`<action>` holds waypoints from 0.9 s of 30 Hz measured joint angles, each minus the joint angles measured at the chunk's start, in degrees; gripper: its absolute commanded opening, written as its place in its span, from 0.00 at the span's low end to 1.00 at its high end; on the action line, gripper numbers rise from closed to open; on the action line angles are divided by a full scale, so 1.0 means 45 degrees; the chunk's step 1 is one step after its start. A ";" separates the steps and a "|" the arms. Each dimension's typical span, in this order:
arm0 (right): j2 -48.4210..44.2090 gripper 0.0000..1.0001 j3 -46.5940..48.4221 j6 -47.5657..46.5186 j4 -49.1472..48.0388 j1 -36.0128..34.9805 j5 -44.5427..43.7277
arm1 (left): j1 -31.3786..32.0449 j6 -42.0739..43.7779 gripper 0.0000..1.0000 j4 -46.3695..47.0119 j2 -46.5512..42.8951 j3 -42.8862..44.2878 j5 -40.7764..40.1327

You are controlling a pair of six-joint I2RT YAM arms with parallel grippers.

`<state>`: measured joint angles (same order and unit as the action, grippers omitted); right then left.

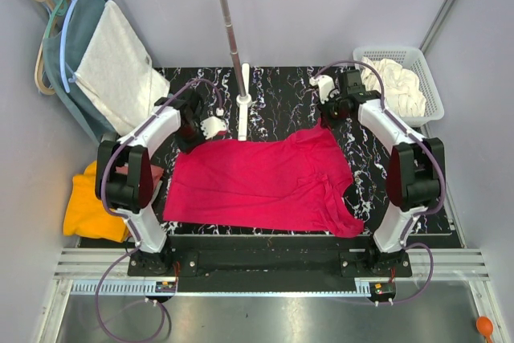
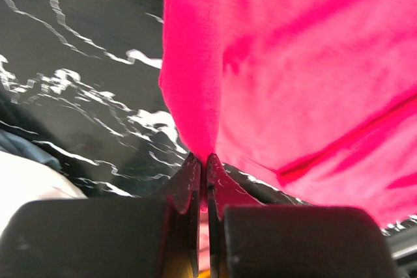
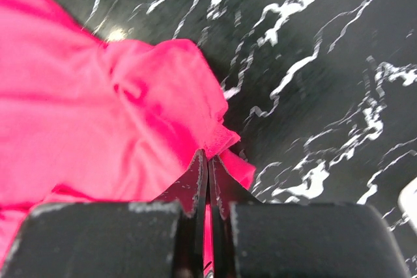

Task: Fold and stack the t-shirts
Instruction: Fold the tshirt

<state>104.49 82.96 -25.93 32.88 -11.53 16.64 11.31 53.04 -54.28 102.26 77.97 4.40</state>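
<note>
The black, white-veined marble-patterned table [image 1: 281, 94] carries a crimson-pink t-shirt [image 1: 265, 182] spread flat but rumpled across its middle and down towards 6 o'clock. A white stand [image 1: 244, 106] rises at 12 o'clock and a white basket [image 1: 393, 51] sits at 2 o'clock. A crumpled orange-yellow t-shirt [image 1: 92, 206] lies at the 8 o'clock edge.

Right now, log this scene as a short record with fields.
shirt on table: crimson-pink t-shirt, spread out on black marbled table
left gripper: shut on the shirt's far left corner
right gripper: shut on its far right corner
waiting: orange-yellow t-shirt at left; cream-white t-shirt in white basket
</note>
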 measured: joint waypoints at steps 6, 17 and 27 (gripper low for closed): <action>-0.1812 0.00 -0.1462 -0.0019 0.0379 -0.0559 0.0010 | 0.0423 -0.0418 0.00 0.0121 -0.0680 -0.1064 -0.0476; -0.4925 0.00 -0.3803 -0.0403 0.1452 -0.1219 -0.0019 | 0.0607 -0.0903 0.00 0.0335 -0.1972 -0.2793 -0.1443; -0.6329 0.00 -0.5265 -0.0437 0.2317 -0.1462 -0.0019 | 0.0743 -0.1214 0.00 0.0408 -0.2798 -0.3876 -0.1705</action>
<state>76.01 59.27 -27.90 43.31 -18.11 16.56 14.66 47.57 -52.45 89.67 60.53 -3.27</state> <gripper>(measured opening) 0.010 0.023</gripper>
